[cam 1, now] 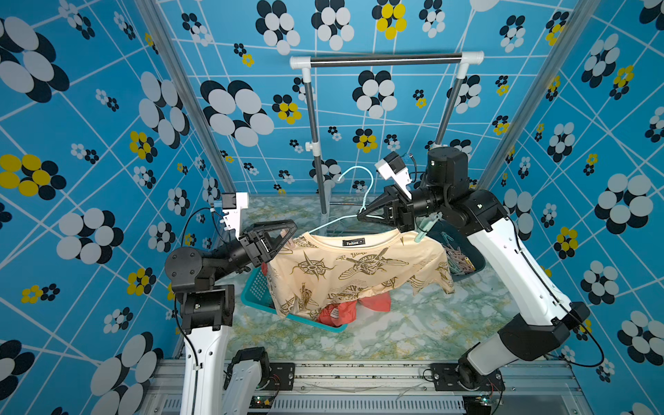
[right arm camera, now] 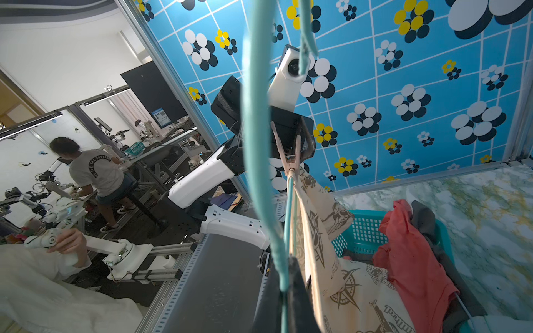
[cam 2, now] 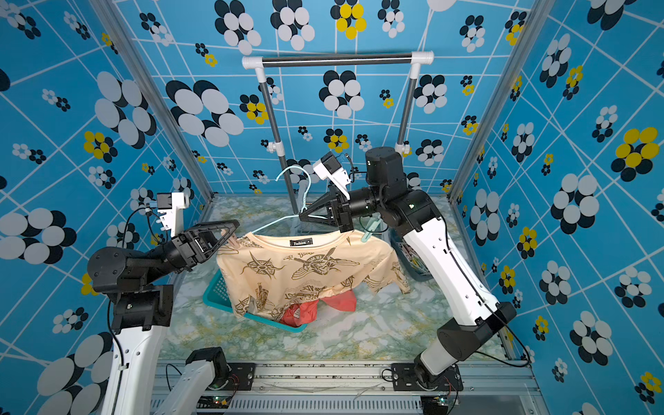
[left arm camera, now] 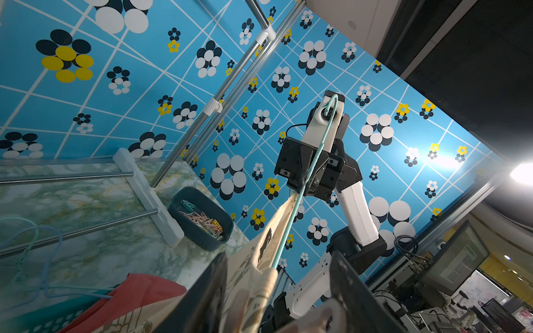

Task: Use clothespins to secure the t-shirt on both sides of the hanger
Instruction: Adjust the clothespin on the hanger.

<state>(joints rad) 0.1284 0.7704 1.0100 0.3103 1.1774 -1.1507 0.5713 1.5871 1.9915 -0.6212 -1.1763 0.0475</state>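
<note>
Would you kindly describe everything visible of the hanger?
The hanger is thin, pale teal, seemingly coated wire, hook pointing up. The right gripper is shut on its neck, holding it above the table. The cream t-shirt drapes over both arms, and a beige clothespin clips cloth to one end.

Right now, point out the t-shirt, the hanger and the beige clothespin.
t-shirt (cam 1: 359, 266): in a top view, chest print.
hanger (right arm camera: 255, 115): right wrist view, hook wire.
beige clothespin (right arm camera: 289, 163): right wrist view, near its pivot.

"Fashion" — white letters on the black neck label (cam 1: 353, 243) of the cream t-shirt (cam 1: 359, 276), in both top views
</note>
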